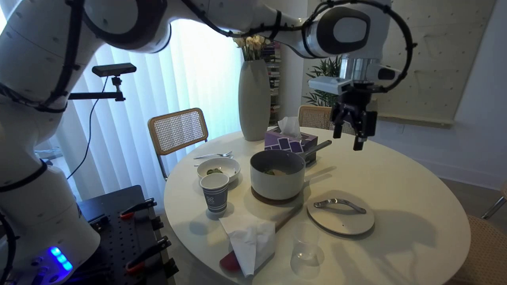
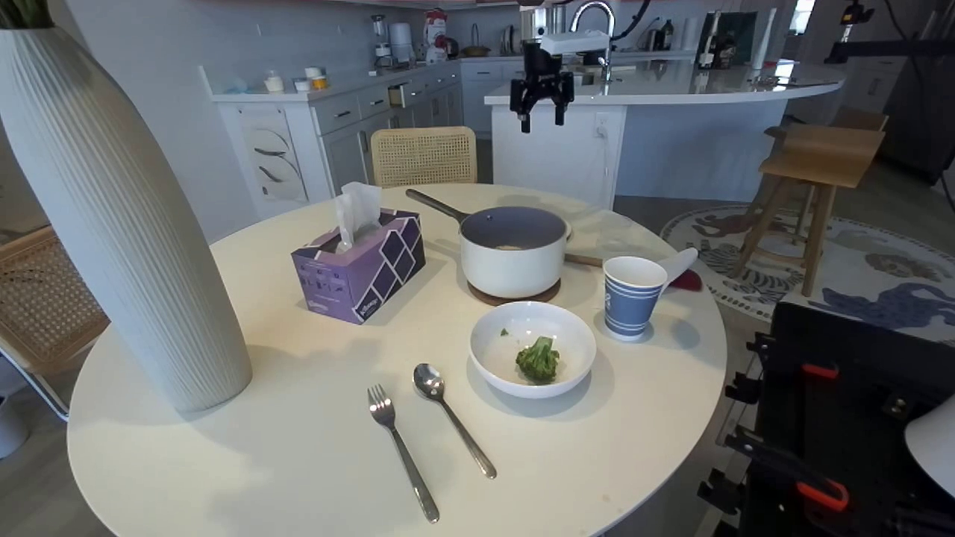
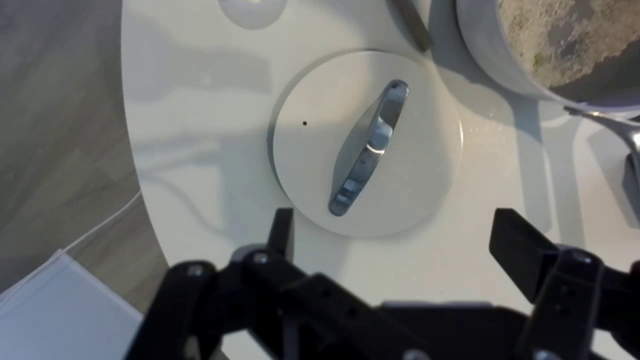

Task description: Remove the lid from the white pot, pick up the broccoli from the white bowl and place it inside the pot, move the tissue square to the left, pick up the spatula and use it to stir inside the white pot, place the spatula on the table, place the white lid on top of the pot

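Observation:
The white pot (image 1: 277,182) stands uncovered on a brown trivet, also in an exterior view (image 2: 515,267); grainy pale contents with a green bit show inside. Its lid (image 1: 340,221) lies flat on the table, handle up, below the gripper in the wrist view (image 3: 425,175). My gripper (image 1: 354,133) is open and empty, high above the table; its fingers (image 3: 392,232) are wide apart. A broccoli piece (image 2: 539,359) lies in the white bowl (image 2: 489,365). The tissue square (image 1: 253,237) drapes over the spatula (image 1: 229,262), whose red head and wooden handle stick out.
A paper cup (image 1: 216,196) stands beside the bowl. A clear glass (image 1: 305,253) is near the spatula. A purple tissue box (image 2: 373,272) stands by the pot handle, with a tall vase (image 2: 149,246) behind. A fork (image 2: 403,451) and spoon (image 2: 455,425) lie near the bowl.

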